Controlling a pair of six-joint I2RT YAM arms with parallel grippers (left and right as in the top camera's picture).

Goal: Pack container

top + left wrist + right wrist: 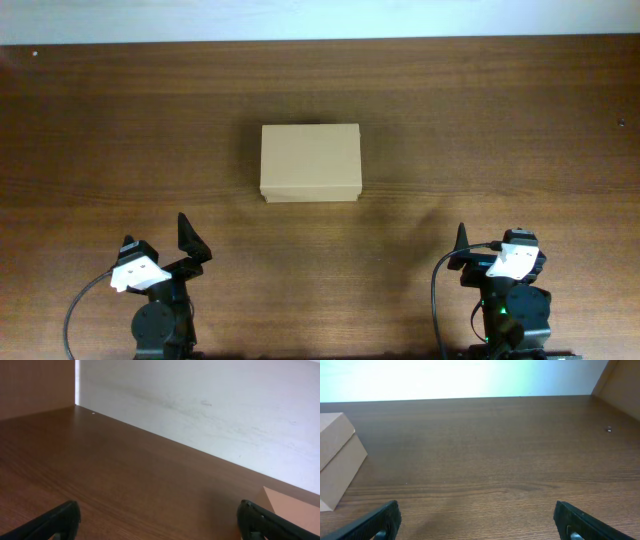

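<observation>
The container (310,162) is a small tan cardboard box with its lid shut, standing in the middle of the brown wooden table. A corner of the box shows at the right edge of the left wrist view (297,507). It also shows at the left edge of the right wrist view (337,455). My left gripper (188,242) is near the front left, open and empty, its fingers wide apart over bare table (160,525). My right gripper (472,250) is near the front right, open and empty (477,522). Both are well short of the box.
A white wall (210,415) runs along the table's far edge. A wooden side panel (35,382) stands at the far left, and another (622,385) at the far right. A small speck (609,429) lies on the table near the right panel.
</observation>
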